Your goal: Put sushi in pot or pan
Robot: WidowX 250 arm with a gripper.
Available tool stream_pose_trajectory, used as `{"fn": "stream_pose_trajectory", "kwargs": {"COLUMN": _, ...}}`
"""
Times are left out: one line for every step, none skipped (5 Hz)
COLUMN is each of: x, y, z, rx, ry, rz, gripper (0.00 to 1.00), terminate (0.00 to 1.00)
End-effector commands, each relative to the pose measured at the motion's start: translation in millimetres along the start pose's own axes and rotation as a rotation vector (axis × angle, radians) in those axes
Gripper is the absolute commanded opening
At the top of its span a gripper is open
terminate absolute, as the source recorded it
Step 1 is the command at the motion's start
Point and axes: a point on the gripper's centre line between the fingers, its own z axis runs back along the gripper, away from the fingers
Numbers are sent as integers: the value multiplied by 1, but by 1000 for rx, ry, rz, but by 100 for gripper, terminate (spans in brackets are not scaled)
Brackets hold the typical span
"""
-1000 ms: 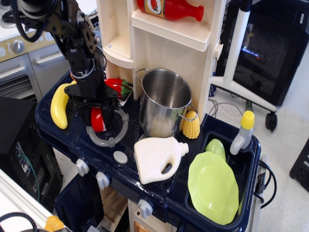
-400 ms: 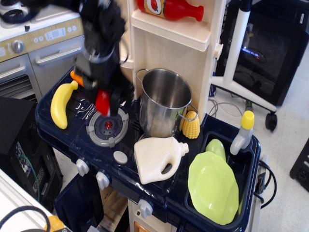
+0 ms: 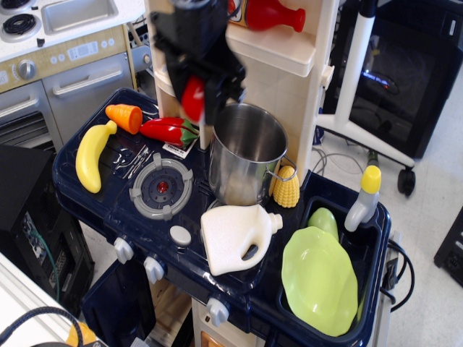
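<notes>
My black gripper (image 3: 195,97) is shut on the sushi (image 3: 192,99), a small piece with a glossy red top, held in the air. It hangs just left of and slightly above the rim of the pot (image 3: 246,152), a tall shiny steel cylinder with wire side handles standing on the toy stove top. The pot looks empty inside. The sushi's white base is mostly hidden by my fingers.
A red chili (image 3: 165,129) lies behind the burner, an orange carrot (image 3: 125,117) behind it to the left, and a yellow banana (image 3: 92,155) left of it. A white jug (image 3: 235,236), corn (image 3: 286,186), green plate (image 3: 320,280) and a yellow-capped bottle (image 3: 364,197) lie right. A ketchup bottle (image 3: 271,14) is on the shelf.
My gripper has lifted the sushi off the burner and carried it up and to the right, to beside the pot's rim. The chili and carrot now show.
</notes>
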Motion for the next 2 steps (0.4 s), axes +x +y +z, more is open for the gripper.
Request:
{"fn": "stream_pose_trajectory", "kwargs": {"x": 37, "y": -18, "z": 12, "rx": 1, "ry": -116, "rz": -65, "gripper": 0, "terminate": 0}}
{"fn": "stream_pose_trajectory", "kwargs": {"x": 37, "y": -19, "z": 6, "rx": 27, "ry": -154, "rz": -80, "gripper": 100, "terminate": 0}}
